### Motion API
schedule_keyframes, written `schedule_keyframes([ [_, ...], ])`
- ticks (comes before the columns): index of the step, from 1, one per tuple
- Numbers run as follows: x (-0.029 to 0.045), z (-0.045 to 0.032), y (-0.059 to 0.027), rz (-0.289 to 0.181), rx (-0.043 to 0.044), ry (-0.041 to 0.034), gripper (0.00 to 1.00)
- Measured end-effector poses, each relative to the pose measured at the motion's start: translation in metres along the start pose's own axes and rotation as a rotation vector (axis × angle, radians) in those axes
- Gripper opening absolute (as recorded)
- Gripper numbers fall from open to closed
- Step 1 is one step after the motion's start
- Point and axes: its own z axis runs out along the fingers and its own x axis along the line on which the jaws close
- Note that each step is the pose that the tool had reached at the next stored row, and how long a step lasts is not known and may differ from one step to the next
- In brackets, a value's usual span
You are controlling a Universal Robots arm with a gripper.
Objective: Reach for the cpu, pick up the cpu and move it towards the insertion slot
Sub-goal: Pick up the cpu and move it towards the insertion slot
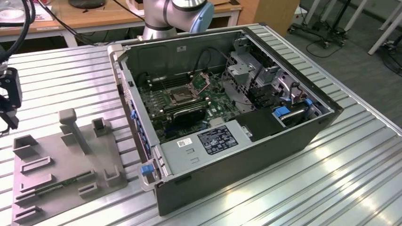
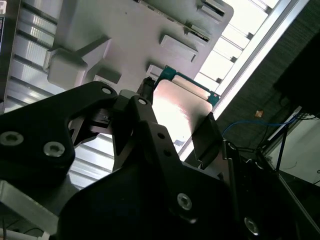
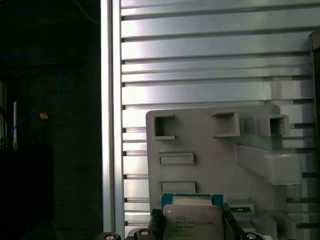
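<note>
In both wrist views the cpu [image 3: 193, 214], a flat square chip with a silvery top and a green rim, sits between my gripper's [image 3: 192, 227] two dark fingers [image 2: 205, 136], which are shut on its opposite edges. It hangs above the grey plastic tray [image 3: 210, 150]. My gripper [image 1: 9, 101] is at the exterior view's far left edge, over that tray [image 1: 63, 160]. The insertion slot [image 1: 178, 96], a square socket with a metal frame, lies on the motherboard inside the open computer case, well off toward the exterior view's right of my gripper.
The open black computer case [image 1: 251, 141] lies on its side on the ribbed metal table [image 1: 339, 188]. Its raised wall [image 1: 135, 117] stands between tray and motherboard. The tray carries upright posts [image 1: 70, 127] and a green memory stick [image 1: 63, 183]. The table's edge [image 3: 106, 125] runs close by.
</note>
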Motion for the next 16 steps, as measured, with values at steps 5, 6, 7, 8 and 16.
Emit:
schedule_keyframes([
  [5, -0.0001, -0.0104, -0.0001, 0.0, -0.0001, -0.0001, 0.55],
  [6, -0.0001, -0.0125, -0.0001, 0.0, 0.0, 0.0, 0.55],
  [7, -0.0001, -0.0146, -0.0001, 0.0, 0.0, 0.0001, 0.55],
  [8, -0.0002, -0.0167, -0.0001, 0.0, 0.0001, 0.0002, 0.55],
  [16, -0.0007, -0.0267, -0.0001, 0.0, 0.0031, -0.0003, 0.55],
])
